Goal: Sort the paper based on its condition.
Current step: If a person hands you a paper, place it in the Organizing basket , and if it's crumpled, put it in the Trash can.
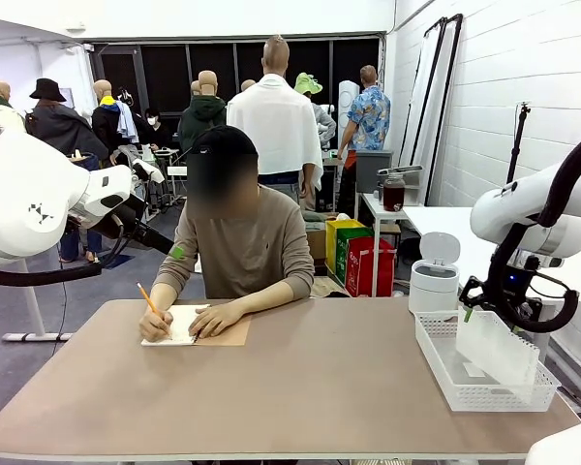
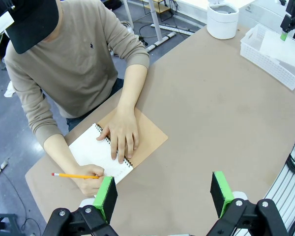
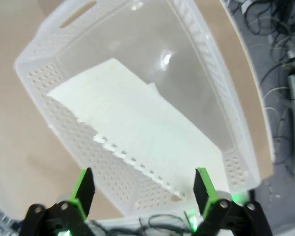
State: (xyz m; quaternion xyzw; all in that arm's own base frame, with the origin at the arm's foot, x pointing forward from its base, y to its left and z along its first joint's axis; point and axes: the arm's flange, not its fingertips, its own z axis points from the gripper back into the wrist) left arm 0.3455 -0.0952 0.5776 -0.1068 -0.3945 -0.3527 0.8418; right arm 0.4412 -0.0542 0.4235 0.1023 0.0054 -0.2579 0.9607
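Note:
One sheet of paper with a torn, perforated edge lies tilted in the white lattice basket. My right gripper hovers just above it, open, with nothing between the fingers. From the front, that gripper hangs over the basket at the table's right, the paper leaning inside. My left gripper is open, high above the table near the person's spiral notebook. The basket and its paper appear far off.
A person sits at the far side, writing with a pencil on the notebook, the other hand flat on it. A white lidded bin stands behind the basket. The table's middle is bare.

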